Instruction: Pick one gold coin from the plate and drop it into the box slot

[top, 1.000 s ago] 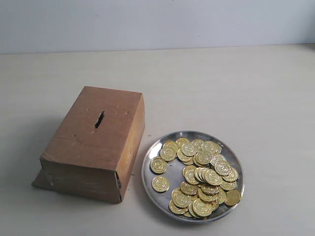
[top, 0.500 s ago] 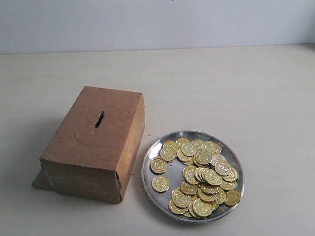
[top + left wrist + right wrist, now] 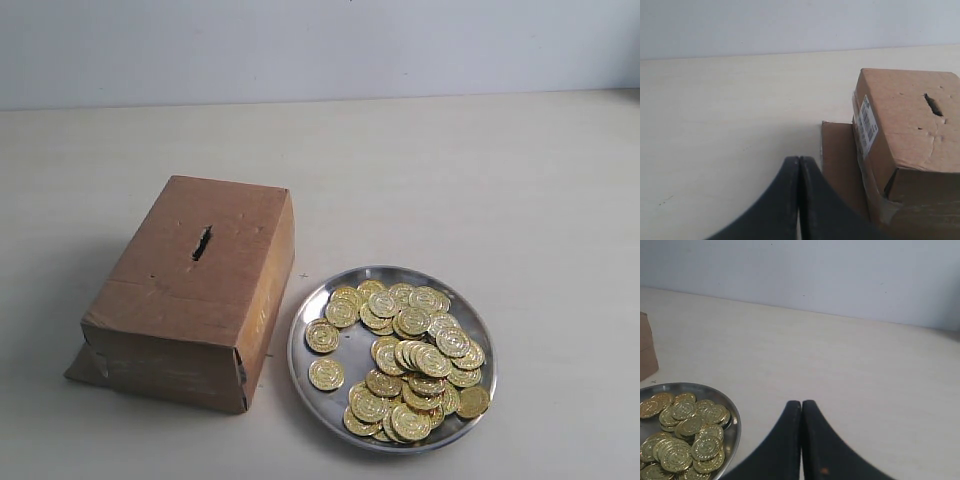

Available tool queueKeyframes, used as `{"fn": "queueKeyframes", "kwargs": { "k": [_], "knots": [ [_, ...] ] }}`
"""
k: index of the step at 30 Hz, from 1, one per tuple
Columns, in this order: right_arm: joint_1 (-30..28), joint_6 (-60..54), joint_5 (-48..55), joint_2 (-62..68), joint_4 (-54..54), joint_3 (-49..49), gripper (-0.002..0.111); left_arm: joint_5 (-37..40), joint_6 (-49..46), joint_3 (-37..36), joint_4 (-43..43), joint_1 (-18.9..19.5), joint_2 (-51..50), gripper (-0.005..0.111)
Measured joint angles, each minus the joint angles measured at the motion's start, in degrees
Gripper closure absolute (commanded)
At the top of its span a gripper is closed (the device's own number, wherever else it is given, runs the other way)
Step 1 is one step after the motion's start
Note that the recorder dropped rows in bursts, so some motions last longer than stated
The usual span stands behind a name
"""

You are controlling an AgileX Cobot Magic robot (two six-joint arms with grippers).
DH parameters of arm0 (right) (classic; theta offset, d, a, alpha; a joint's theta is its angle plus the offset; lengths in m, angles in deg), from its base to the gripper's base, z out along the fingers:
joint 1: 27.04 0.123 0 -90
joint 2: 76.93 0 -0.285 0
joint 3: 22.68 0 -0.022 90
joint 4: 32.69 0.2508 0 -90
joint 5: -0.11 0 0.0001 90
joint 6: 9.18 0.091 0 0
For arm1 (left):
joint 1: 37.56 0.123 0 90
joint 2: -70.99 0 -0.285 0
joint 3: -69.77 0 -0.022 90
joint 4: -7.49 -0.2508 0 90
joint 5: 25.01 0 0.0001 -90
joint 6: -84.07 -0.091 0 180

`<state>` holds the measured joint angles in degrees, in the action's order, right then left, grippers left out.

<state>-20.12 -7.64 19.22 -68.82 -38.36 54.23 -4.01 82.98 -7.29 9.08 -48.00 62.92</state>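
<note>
A round silver plate (image 3: 334, 400) lies front right of centre, heaped with several gold coins (image 3: 415, 358). Left of it stands the brown cardboard box (image 3: 195, 290), its dark ragged slot (image 3: 202, 243) in the top face. Neither arm shows in the exterior view. In the left wrist view my left gripper (image 3: 798, 159) is shut and empty, beside the box (image 3: 905, 135) and apart from the slot (image 3: 933, 105). In the right wrist view my right gripper (image 3: 801, 403) is shut and empty, off to one side of the plate (image 3: 735, 426) and its coins (image 3: 685, 432).
A loose cardboard flap (image 3: 837, 160) lies flat on the pale table (image 3: 450, 170) at the box's foot. A white barcode label (image 3: 867, 122) is on the box's side. A pale wall (image 3: 320, 45) runs behind the table.
</note>
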Motion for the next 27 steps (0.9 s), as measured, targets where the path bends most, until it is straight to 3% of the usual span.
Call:
{"fn": "queueKeyframes", "kwargs": {
  "k": [27],
  "knots": [
    [0.0, -0.2, 0.1, 0.0, 4.5, 0.0, 0.108, 0.0, 0.0, 0.0, 0.0, 0.0, 0.0, 0.107]
  ]
}}
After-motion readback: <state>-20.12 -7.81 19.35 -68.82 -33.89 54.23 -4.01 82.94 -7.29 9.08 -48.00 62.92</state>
